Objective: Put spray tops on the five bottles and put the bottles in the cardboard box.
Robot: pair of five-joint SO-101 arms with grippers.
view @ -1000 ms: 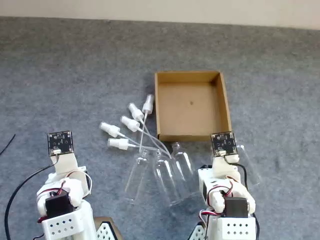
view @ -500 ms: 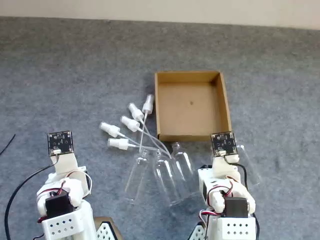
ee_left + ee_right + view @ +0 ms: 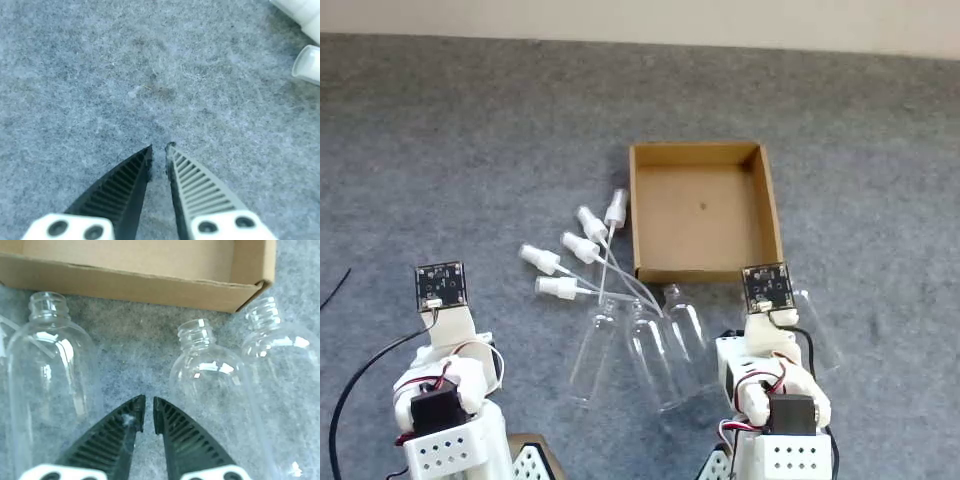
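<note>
Clear plastic bottles (image 3: 655, 350) lie uncapped on their sides, necks toward the shallow brown cardboard box (image 3: 700, 271). White spray tops (image 3: 578, 245) lie loose beside it. The right gripper (image 3: 149, 402), fingers closed on nothing, sits between two bottles. The left gripper (image 3: 159, 150), likewise closed, hangs over grey carpet-like table covering (image 3: 470, 150).

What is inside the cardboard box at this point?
The cardboard box shows only its bare brown floor with one small dark spot. In the right wrist view its near wall hides most of the floor.
</note>
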